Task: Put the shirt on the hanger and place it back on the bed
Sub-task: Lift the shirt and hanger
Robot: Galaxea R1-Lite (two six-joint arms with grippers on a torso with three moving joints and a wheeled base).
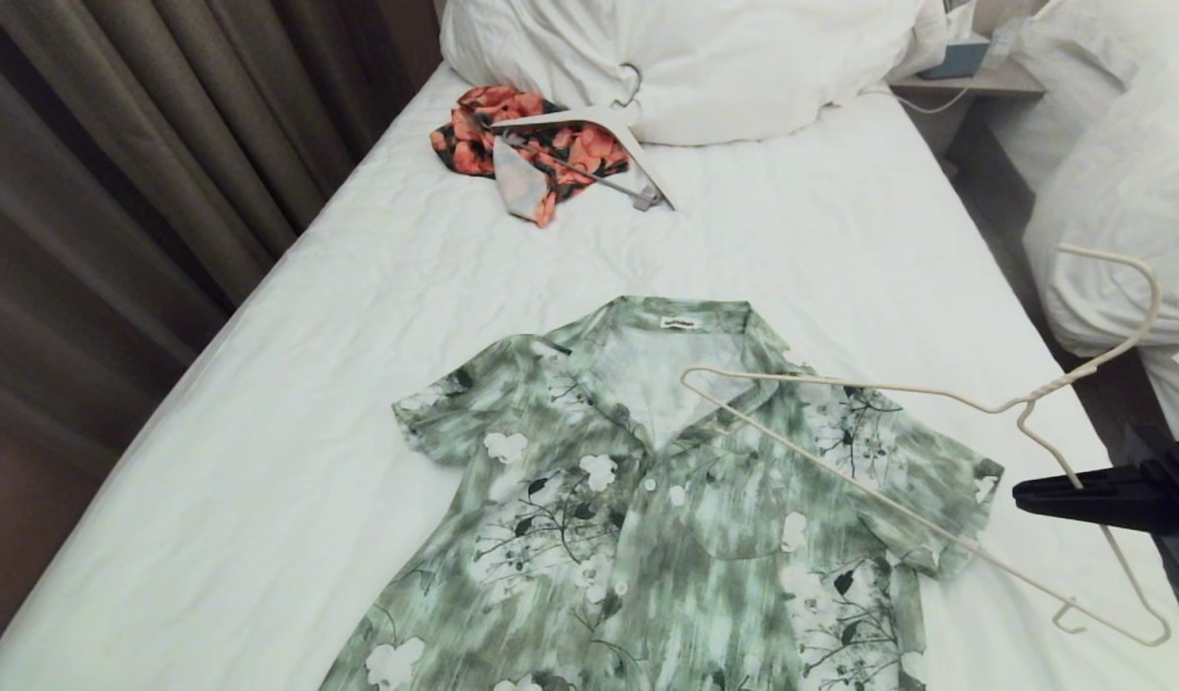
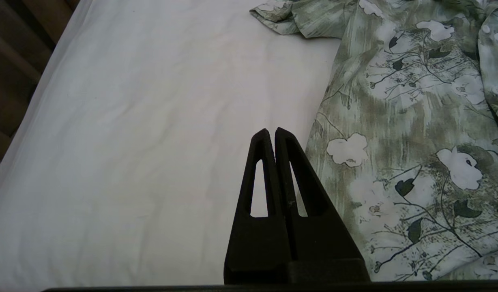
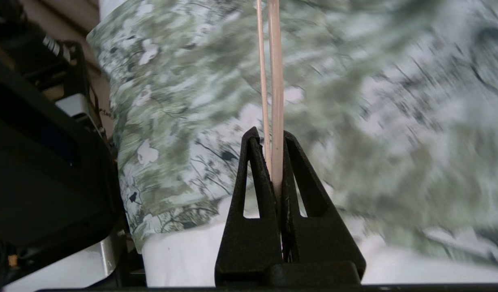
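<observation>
Shirt (image 1: 666,509), green-and-white with white flowers, lies flat and face-up on the white sheet of the bed (image 1: 292,384), collar toward the far end, front buttoned, short sleeves spread to either side. Right gripper (image 1: 1026,496) comes in level from the right edge of the head view, just beyond the shirt's sleeve on that side, fingers clamped on the thin cream hanger (image 1: 935,451). Grip sits on the hanger's slanted side wire, a little below the twisted neck. Hanger is held above the shirt, tilted: its long bar runs away from the gripper across the shirt's chest to a corner over the collar opening, hook curves up and back past the gripper, the other corner hangs nearer than the gripper, over the bed's edge. Right wrist view confirms the wire pinched between the closed fingertips, patterned fabric blurred beneath. Left gripper (image 2: 272,134) is clenched on nothing, above bare sheet, with the shirt's side panel just beside it. Well beyond both grippers, near the big white duvet (image 1: 705,58), lies an orange-and-black floral garment (image 1: 527,149) with a wide white hanger (image 1: 599,130) on top.
</observation>
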